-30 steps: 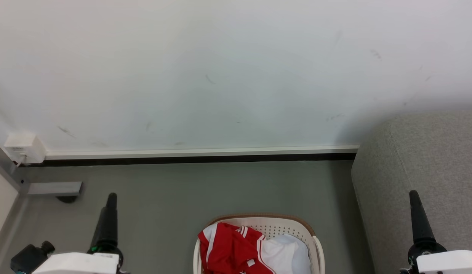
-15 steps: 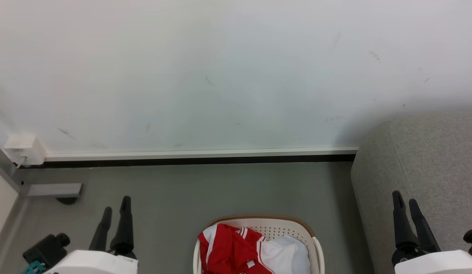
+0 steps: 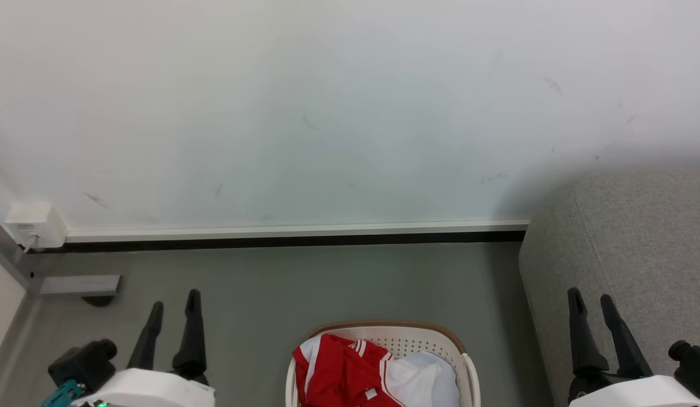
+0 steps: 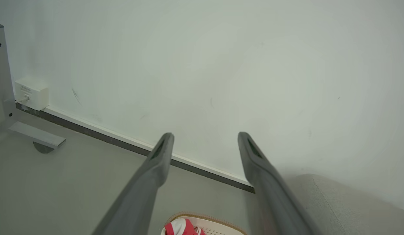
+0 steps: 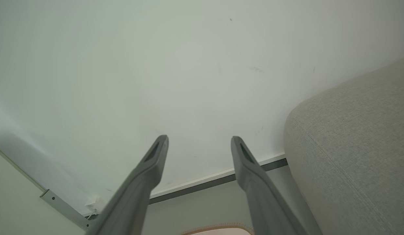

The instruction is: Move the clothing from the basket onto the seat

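Red fabric with white stripes, the clothing (image 3: 338,370), lies bunched in the left half of an oval white plastic laundry basket (image 3: 409,342) with a brown rim and perforated sides, at the bottom middle of the head view. A pale white cloth (image 3: 423,377) lies beside it in the right half, touching it. The basket stands on a grey floor (image 3: 327,280). To its right, with a strip of floor between, rises the rounded end of a large light grey woven-fabric sofa (image 3: 638,237). Nothing red lies on the part of it that shows. Behind runs a white wall (image 3: 327,113) with a pale skirting board (image 3: 293,230) over a dark line, and at the far left are a small white box (image 3: 36,225) and a flat grey metal foot (image 3: 78,284). The left gripper (image 3: 175,301) is at the lower left over bare floor and the right gripper (image 3: 590,297) at the lower right in front of the sofa — each with its two dark fingers parted and nothing between them.

From the left wrist, the long grey fingers (image 4: 156,169) stand wide apart and empty, pointing toward the skirting board. The basket's brown rim and a scrap of the red clothing peek in at the bottom edge between them, and the sofa's end lies at the lower right.

From the right wrist, that gripper's fingers (image 5: 254,182) are likewise spread wide, holding nothing. The sofa's woven side is close on the right, and a sliver of the basket's rim shows at the bottom edge.
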Robot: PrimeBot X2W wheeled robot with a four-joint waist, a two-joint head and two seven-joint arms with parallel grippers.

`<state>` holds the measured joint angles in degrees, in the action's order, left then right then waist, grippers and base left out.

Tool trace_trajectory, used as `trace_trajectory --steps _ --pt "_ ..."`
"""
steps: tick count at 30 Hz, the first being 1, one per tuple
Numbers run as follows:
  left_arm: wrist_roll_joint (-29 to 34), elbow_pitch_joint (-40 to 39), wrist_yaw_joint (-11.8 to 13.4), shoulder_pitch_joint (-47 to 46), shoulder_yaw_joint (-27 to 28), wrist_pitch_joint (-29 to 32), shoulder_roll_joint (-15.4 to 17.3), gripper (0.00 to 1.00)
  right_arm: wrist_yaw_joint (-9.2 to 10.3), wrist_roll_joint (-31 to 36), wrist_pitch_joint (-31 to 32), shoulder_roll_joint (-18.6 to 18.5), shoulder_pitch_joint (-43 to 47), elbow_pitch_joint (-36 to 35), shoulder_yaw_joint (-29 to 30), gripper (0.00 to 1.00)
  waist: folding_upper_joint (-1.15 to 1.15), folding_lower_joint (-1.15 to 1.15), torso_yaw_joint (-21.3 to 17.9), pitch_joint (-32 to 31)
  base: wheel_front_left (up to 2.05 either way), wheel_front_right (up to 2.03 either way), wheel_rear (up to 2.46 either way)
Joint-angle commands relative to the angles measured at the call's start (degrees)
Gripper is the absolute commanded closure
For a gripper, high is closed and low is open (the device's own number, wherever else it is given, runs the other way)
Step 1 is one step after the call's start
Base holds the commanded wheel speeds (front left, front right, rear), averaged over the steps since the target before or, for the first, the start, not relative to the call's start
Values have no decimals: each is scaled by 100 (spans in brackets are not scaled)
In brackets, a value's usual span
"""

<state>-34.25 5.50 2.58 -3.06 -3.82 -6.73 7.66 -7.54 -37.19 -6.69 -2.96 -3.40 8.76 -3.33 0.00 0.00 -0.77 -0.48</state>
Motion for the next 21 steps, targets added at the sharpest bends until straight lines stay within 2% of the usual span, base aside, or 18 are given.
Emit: trace_trajectory --steps 1,21 --pt "229 -102 47 -20 -35 -68 84 0 5 232 -75 -11 -16 -42 -10 0 0 0 0 -4 0 0 0" --pt "1329 -212 241 73 -257 -377 213 0 7 1416 -373 1 32 -18 -187 0 0 0 -24 -49 0 0 0"
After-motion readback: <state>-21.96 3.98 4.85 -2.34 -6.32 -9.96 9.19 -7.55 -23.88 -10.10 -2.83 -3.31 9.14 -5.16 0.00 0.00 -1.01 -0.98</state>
